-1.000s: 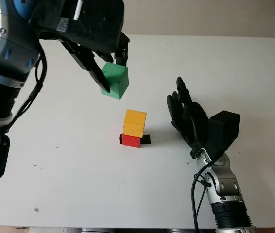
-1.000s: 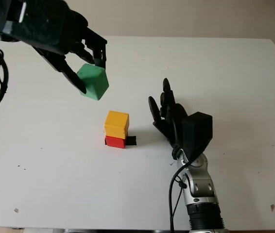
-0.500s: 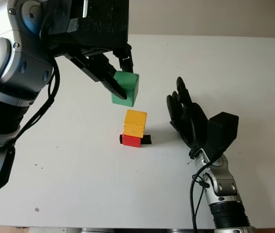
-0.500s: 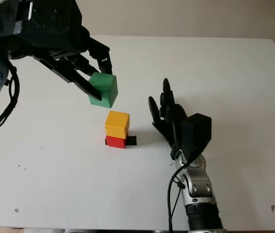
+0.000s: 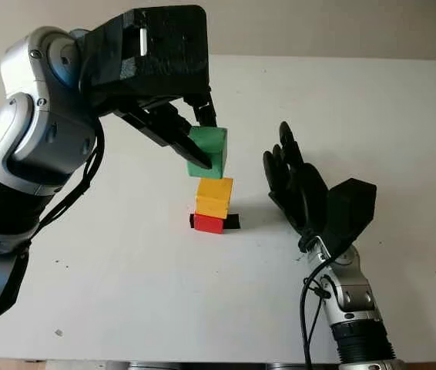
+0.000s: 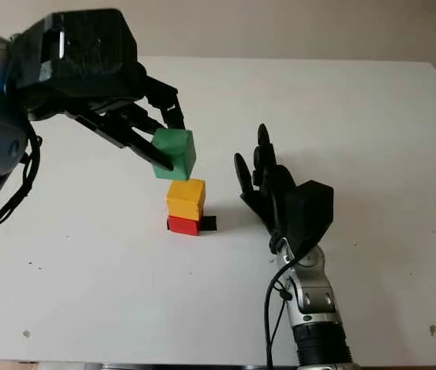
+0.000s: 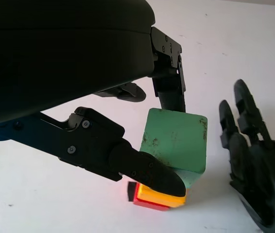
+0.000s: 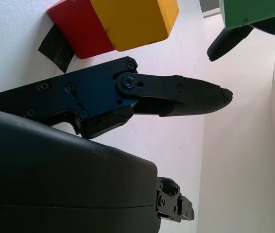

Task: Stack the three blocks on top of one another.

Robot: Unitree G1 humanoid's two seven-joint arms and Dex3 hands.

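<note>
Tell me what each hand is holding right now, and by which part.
The left hand grips the green block by its opposite side faces, above the yellow block. The right hand, open beside the stack, holds nothing.

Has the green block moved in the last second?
Yes. Held in the left hand, the green block has travelled toward the yellow block and now hangs above it.

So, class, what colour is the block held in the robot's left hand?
Green: the green block in the left hand shows best in the left eye view.
</note>
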